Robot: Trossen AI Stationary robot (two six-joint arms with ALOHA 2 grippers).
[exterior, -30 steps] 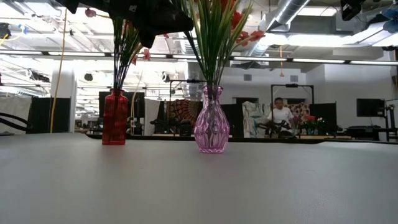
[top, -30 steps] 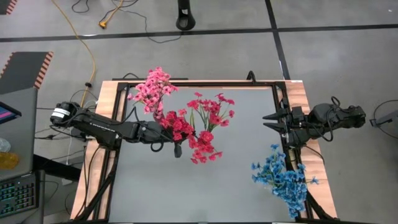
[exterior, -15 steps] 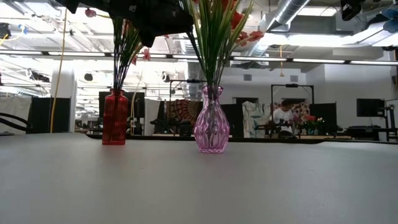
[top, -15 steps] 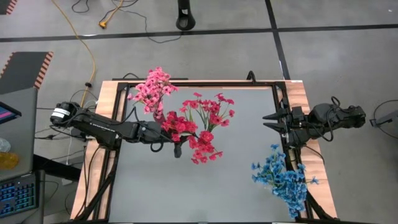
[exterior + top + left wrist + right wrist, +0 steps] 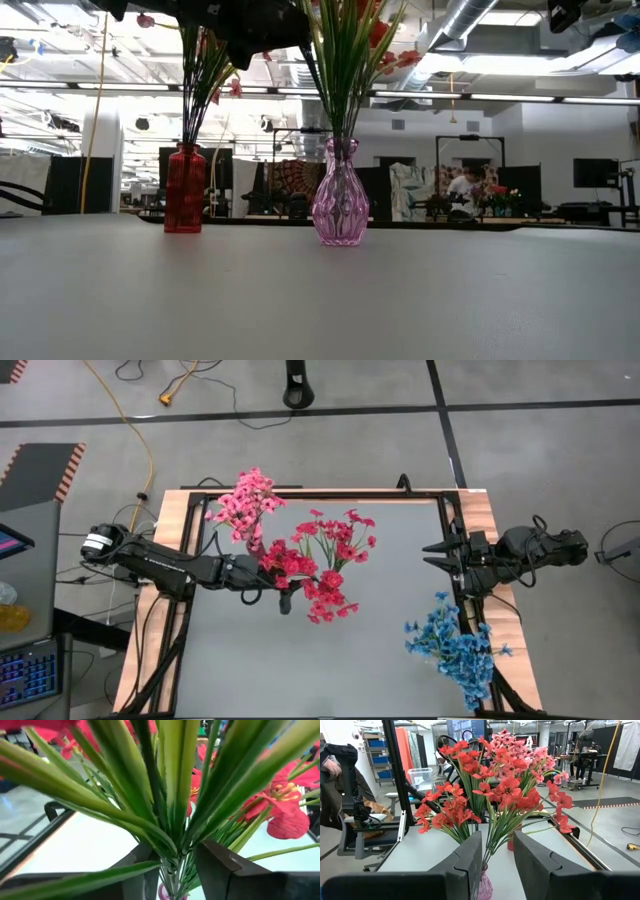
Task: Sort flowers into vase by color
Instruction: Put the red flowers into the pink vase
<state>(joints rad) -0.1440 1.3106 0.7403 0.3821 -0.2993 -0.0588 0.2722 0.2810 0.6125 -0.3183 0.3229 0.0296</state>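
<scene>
Red flowers (image 5: 325, 565) stand with their green stems (image 5: 172, 862) in a pink glass vase (image 5: 338, 205) at mid-table. My left gripper (image 5: 175, 870) is open just above the vase's neck, one finger on either side of the stems. Pink flowers (image 5: 243, 500) stand in a red vase (image 5: 185, 190) at the far left. Blue flowers (image 5: 455, 645) are at the table's near right edge; what they rest on is hidden. My right gripper (image 5: 497, 855) waits open and empty at the right edge (image 5: 432, 555).
A black frame (image 5: 300, 492) with a wooden border runs round the grey table top. The near half of the table (image 5: 320, 300) is bare. Beyond the far edge are workshop furniture and a seated person (image 5: 465, 190).
</scene>
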